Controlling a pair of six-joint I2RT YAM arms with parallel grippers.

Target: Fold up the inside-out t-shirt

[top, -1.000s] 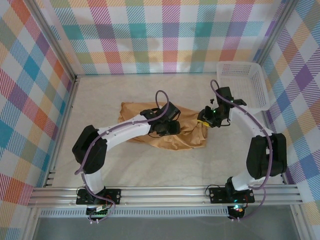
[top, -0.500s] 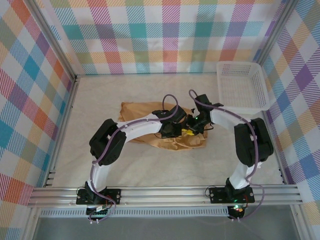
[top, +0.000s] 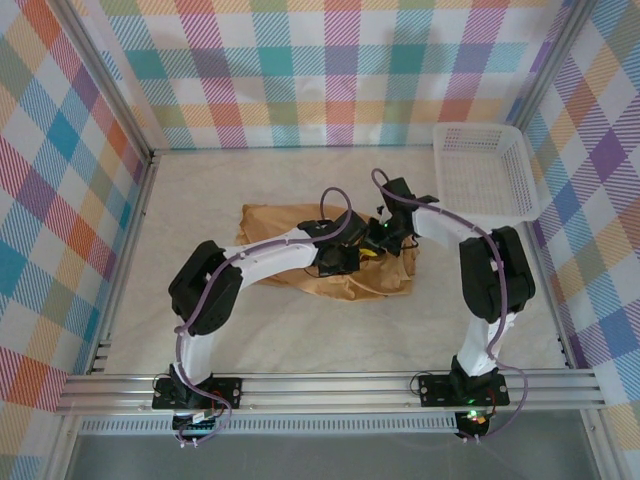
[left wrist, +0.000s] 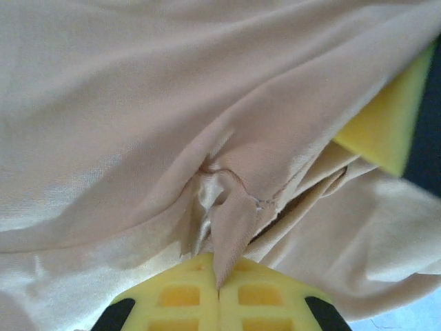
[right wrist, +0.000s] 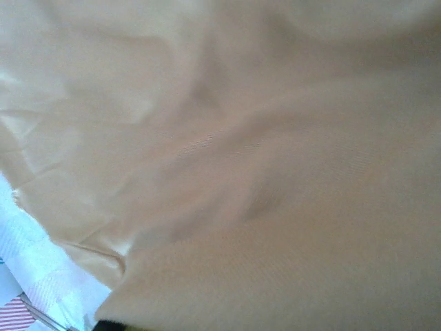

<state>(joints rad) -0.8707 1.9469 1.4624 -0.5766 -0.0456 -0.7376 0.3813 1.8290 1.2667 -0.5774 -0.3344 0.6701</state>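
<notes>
Progress minimal: tan t-shirt (top: 270, 225) bunched on surface (top: 300, 330), no fold laid. Left fingers (left wrist: 196, 279) clamped on cloth ridge; right fingers (top: 372, 246) closed (hold on cloth unconfirmed).

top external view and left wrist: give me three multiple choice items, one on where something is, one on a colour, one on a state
1. Where does the white mesh basket stand on the table?
A) near left corner
B) far right corner
C) on top of the shirt

2. What colour is the t-shirt?
A) tan
B) blue
C) white

3. How is the left claw?
A) wide open over bare table
B) shut on a fold of the t-shirt
C) gripping the basket

Answers:
1 B, the top view shows the basket at the far right, apart from the shirt.
2 A, the cloth is tan in every view.
3 B, in the left wrist view its yellow pads meet with a fold pinched between them.
</notes>
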